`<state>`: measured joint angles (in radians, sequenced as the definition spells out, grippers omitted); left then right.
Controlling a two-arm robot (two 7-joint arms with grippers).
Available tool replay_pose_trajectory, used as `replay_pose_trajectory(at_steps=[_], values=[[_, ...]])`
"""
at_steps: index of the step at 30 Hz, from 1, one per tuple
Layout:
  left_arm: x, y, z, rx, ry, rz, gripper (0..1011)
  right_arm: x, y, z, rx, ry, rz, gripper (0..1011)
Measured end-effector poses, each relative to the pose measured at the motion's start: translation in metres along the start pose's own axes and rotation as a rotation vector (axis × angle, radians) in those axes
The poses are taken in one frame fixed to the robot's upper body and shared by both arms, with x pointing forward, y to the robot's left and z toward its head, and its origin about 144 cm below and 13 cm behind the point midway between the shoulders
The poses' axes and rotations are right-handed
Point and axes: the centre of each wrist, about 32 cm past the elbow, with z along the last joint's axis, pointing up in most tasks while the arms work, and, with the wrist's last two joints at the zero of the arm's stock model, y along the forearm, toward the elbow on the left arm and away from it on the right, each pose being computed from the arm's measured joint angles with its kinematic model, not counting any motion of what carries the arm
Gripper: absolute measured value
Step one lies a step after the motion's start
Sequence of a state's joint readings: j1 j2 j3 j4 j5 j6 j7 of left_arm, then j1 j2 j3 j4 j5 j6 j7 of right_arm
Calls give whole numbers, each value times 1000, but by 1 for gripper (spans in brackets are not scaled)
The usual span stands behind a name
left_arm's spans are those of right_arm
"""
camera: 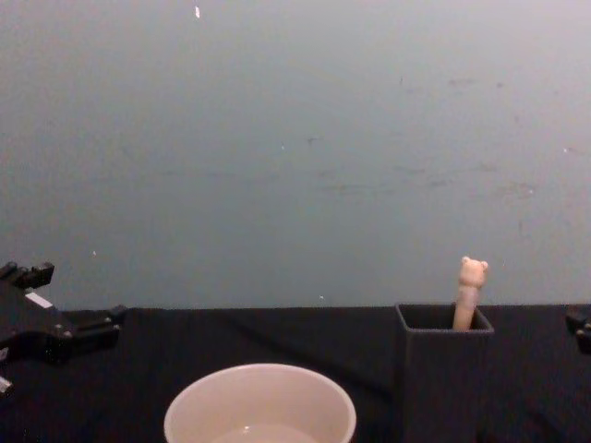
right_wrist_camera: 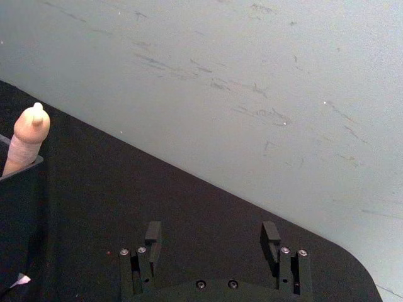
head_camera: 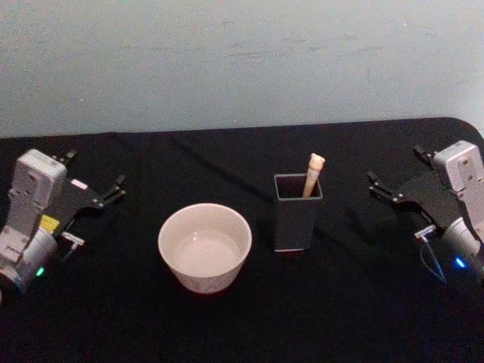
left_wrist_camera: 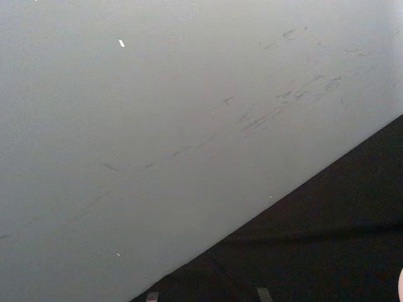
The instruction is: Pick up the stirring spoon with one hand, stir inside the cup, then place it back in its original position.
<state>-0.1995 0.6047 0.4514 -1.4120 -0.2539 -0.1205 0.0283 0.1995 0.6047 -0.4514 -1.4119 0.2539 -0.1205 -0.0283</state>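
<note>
The left gripper (head_camera: 94, 171) and the right gripper (head_camera: 397, 166) were both spread wide and empty. Between them, the stirring spoon (head_camera: 313, 172) stood in the dark grey holder (head_camera: 297, 219), nearer the right gripper. The cream cup (head_camera: 204, 249) sat just beside the holder, toward the left gripper.
</note>
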Motion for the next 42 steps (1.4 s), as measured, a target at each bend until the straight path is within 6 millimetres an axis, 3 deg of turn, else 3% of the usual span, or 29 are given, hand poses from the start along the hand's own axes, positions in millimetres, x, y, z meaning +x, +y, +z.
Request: replay_pose_trajectory(at_steps=[15, 31, 42], values=[[0, 0, 0, 0, 0, 0, 1001, 0, -3, 7, 38, 76, 51, 1002], [0, 0, 0, 0, 0, 0, 1001, 2, -10, 28, 138, 350, 313, 1002], [0, 0, 0, 0, 0, 0, 1001, 0, 8, 32, 114, 413, 422, 1002]])
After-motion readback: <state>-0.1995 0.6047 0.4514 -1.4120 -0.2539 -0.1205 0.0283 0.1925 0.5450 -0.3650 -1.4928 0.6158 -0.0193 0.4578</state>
